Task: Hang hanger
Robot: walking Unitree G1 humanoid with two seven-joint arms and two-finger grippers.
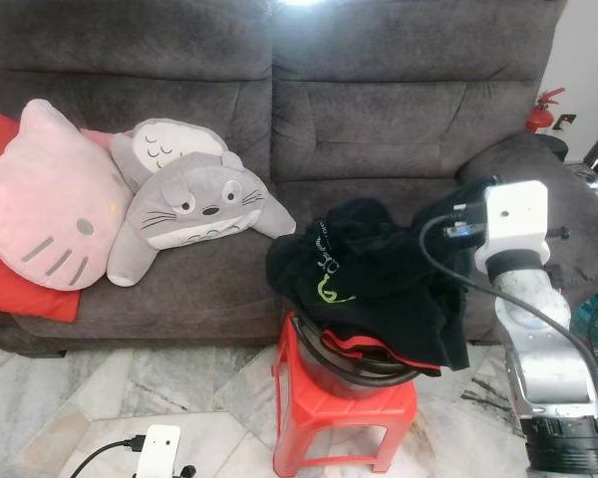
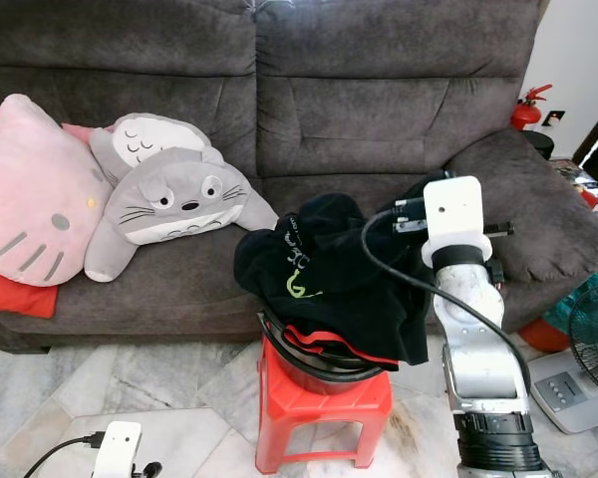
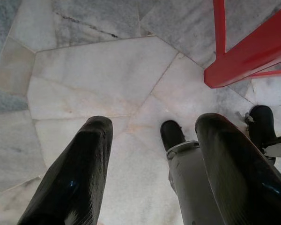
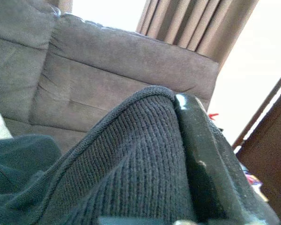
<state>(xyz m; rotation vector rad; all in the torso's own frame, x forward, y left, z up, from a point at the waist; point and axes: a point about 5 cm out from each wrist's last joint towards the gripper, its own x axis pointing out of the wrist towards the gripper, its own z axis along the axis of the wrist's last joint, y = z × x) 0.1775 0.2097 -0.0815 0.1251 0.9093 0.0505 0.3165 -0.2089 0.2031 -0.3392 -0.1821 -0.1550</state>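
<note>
R arm up at the clothes heap; L arm hanging idle.

L gripper (image 3: 150,173) points down at marble floor (image 3: 98,79), fingers apart, nothing btwn. R arm bent upright beside red stool (image 1: 344,413), w/ bucket (image 1: 354,373) of dark clothes (image 1: 369,279); R gripper (image 4: 178,154) pressed into knit fabric (image 4: 131,173), jaw state can't tell. Hanger not made out. Behind: grey sofa (image 1: 379,110), plush cushions (image 1: 194,199).
</note>
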